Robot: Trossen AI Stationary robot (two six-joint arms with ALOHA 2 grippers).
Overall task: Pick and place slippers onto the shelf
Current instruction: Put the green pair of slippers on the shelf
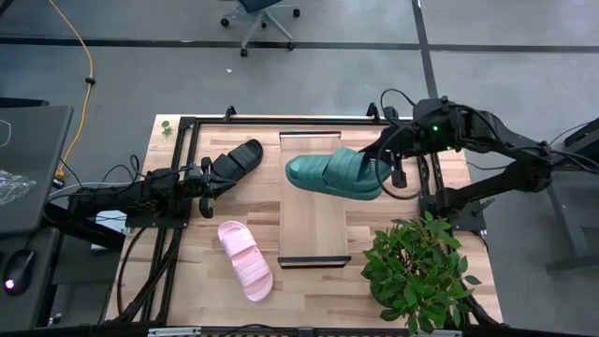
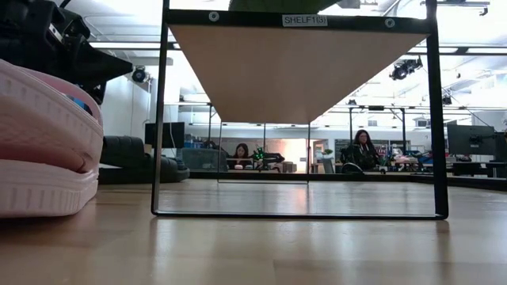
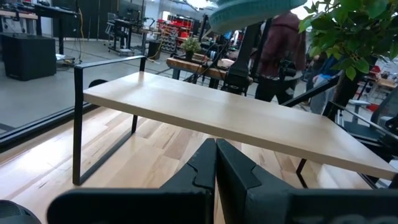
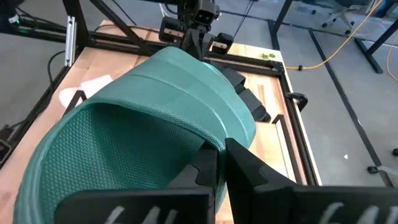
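While the teal slipper [image 1: 335, 174] hangs above the shelf [image 1: 314, 229], pinched at its strap edge by the right tool [image 1: 386, 168], the step in hand seems to be setting it down on the board. To do it well, I would lower it level and square to the board's length, sole down, leaving room for two more. The black slipper [image 1: 238, 158] and the pink slipper [image 1: 245, 259] lie on the table [image 1: 187, 281]. The left tool [image 1: 208, 178], fingers pressed together and empty, waits beside the black one.
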